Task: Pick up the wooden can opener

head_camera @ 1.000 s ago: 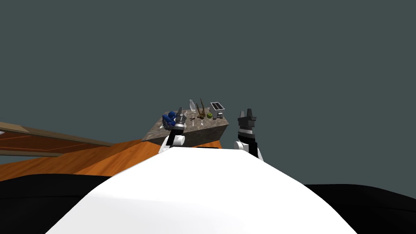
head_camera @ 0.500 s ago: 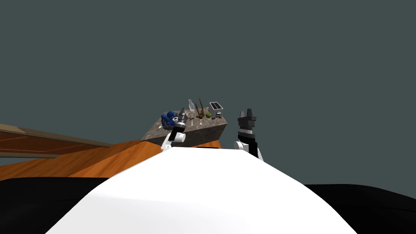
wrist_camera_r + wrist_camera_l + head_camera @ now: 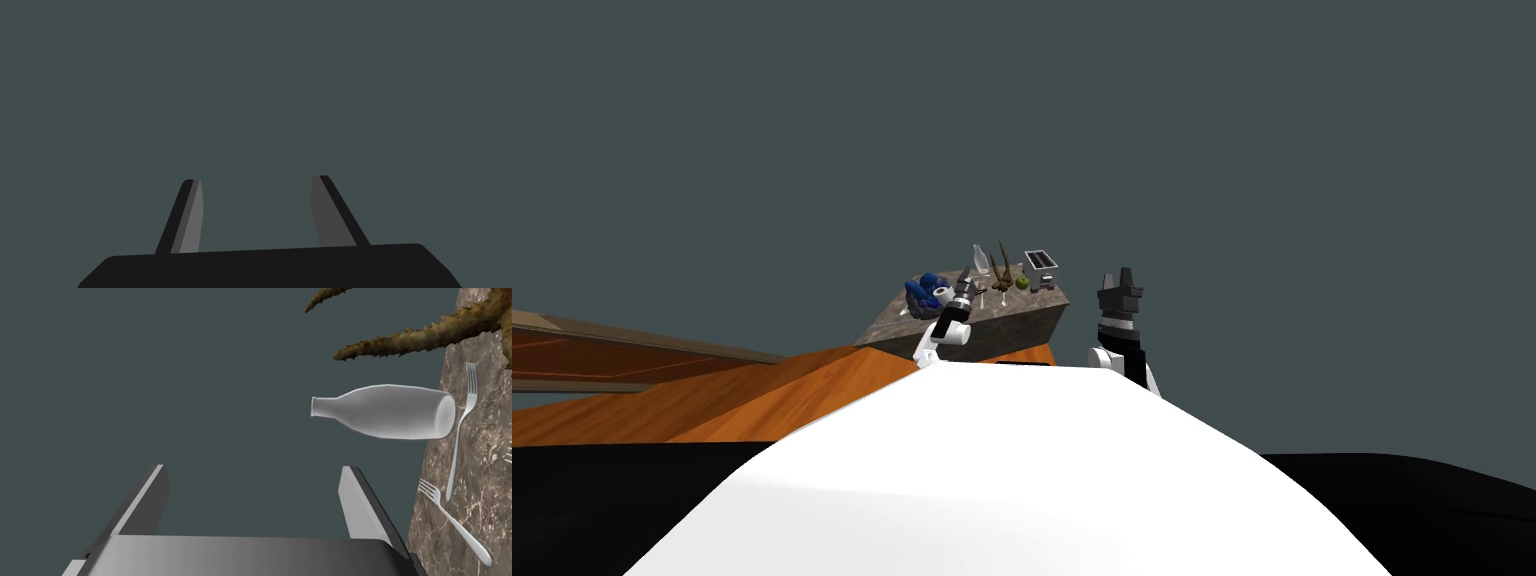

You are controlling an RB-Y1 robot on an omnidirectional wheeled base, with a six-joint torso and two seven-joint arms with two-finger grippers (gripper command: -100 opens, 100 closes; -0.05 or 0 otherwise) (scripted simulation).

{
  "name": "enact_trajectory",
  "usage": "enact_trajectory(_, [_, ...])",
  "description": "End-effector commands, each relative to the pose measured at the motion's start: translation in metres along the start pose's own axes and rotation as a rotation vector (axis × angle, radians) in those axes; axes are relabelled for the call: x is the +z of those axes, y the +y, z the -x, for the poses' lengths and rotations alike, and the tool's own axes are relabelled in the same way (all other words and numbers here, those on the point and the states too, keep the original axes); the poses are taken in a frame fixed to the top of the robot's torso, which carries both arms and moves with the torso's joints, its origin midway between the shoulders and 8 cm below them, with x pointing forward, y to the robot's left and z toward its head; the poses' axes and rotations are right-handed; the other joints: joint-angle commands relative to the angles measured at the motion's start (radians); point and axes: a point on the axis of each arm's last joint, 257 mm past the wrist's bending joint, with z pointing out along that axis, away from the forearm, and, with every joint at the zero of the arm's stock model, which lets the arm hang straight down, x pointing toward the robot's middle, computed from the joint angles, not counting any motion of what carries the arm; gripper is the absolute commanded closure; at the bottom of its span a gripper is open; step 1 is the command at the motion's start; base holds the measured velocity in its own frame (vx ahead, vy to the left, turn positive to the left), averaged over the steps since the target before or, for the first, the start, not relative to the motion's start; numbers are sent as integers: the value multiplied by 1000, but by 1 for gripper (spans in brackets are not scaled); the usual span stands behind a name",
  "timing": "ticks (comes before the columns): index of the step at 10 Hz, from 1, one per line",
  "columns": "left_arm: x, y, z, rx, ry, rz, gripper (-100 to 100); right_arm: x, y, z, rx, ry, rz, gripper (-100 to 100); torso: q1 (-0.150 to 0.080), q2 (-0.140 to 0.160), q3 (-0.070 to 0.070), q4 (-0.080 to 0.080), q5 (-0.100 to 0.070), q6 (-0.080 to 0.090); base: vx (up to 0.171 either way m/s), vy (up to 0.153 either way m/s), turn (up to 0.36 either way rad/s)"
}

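a: left gripper is out over the marbled counter, fingers spread wide, nothing between them.
b: and the can opener?
a: i take it for that small dark thing on the counter top, just beside the gripper, on the side toward the brown spiky plant. too small to read its long axis.
b: what's the left wrist camera got?
a: it looks past the counter's edge. the bottle and forks sit off beside one finger, so i'd judge the hand must swing that way.
b: right gripper?
a: parted too, empty, raised clear of the counter's end. left is plainly nearer.
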Motion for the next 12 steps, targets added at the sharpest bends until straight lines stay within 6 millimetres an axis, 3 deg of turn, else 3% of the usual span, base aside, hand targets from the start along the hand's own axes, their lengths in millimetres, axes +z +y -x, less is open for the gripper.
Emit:
enact_trajectory(1, [10,13,-2,-29,1,45,-100,0,0,0,0,0,0,0,0,0,0,0,0,0,-21,-32,-24])
enact_trajectory(12, [43,80,-9,-160,-9,299,-100,0,0,0,0,0,0,0,1,0,0,0,0,0,-15,-23,-19])
